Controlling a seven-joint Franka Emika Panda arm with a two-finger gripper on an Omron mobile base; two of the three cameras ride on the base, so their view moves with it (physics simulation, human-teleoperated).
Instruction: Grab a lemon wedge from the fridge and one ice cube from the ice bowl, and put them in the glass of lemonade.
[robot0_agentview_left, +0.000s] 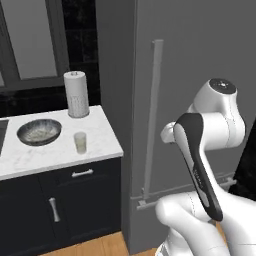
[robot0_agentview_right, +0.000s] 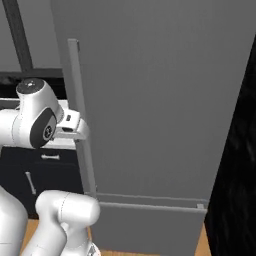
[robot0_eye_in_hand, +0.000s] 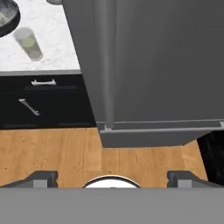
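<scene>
Before the closed fridge (robot0_agentview_left: 200, 60) the pincer (robot0_eye_in_hand: 112, 177) hangs spread wide and holding nothing, near the long handle (robot0_agentview_left: 152, 120). My reading: the first step, opening the door, is barely begun (the lemon wedge presumably sits inside). Next it must close on that bar and pull. Ice bowl (robot0_agentview_left: 39, 131) and glass of lemonade (robot0_agentview_left: 80, 142) wait on the table (robot0_agentview_left: 50, 155).

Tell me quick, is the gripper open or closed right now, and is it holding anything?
Gripper: open wide, holding nothing, facing the closed fridge and its bar handle.
</scene>
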